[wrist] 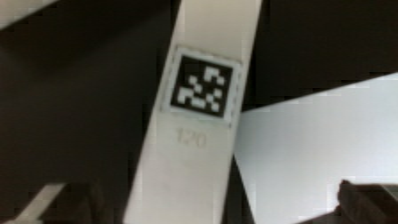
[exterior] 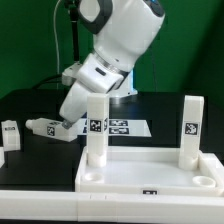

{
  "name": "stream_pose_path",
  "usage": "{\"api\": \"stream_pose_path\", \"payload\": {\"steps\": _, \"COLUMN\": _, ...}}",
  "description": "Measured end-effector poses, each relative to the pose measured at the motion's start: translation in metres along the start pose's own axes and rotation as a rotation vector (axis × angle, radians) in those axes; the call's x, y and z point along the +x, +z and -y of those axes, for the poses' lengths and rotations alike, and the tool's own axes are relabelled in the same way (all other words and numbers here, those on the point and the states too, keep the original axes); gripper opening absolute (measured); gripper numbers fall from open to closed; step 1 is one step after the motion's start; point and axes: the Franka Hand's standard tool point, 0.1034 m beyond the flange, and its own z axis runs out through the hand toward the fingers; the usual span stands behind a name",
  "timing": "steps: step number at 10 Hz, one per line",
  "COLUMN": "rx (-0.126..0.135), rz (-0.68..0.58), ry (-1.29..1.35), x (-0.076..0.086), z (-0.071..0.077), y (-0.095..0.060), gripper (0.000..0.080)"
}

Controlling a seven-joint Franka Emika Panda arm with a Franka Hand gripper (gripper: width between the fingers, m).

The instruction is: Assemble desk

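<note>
We see claw point(wrist: 205, 203) spread wide, grasping nothing, straddling loose tagged leg point(wrist: 199, 100), likely aligning for pickup. Tabletop point(exterior: 110, 190) lies rim-up in exterior foreground for leg insertion from above. Left corner leg point(exterior: 95, 135) and right corner leg point(exterior: 190, 128) already upright.

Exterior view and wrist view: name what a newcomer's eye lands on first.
Two white legs stand upright on corners of the white tabletop, in the exterior view's foreground. The big white arm bends down just behind the leg on that view's left. A tagged leg fills the wrist view's middle.
</note>
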Motion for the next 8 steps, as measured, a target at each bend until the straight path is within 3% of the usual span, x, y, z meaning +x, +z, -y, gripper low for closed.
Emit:
{"api": "stream_pose_path", "payload": {"steps": 1, "rx": 0.000, "rz": -0.002, "ry": 0.015, "x": -0.006, "z": -0.002, "y": 0.001, "gripper": 0.0649}}
{"api": "stream_pose_path", "payload": {"steps": 4, "rx": 0.009, "rz": 0.018, "ry": 0.009, "x": 0.001, "z": 0.002, "y": 0.002, "gripper": 0.0649}}
{"api": "stream_pose_path", "payload": {"steps": 5, "rx": 0.026, "rz": 0.093, "ry": 0.027, "x": 0.001, "z": 0.007, "y": 0.003, "gripper": 0.0649}}
{"api": "stream_pose_path", "payload": {"steps": 7, "rx": 0.025, "rz": 0.172, "ry": 0.005, "x": 0.004, "z": 0.006, "y": 0.005, "gripper": 0.0649}}
{"api": "stream_pose_path", "payload": {"steps": 8, "rx": 0.042, "rz": 0.240, "ry": 0.002, "x": 0.002, "z": 0.008, "y": 0.006, "gripper": 0.0649}}
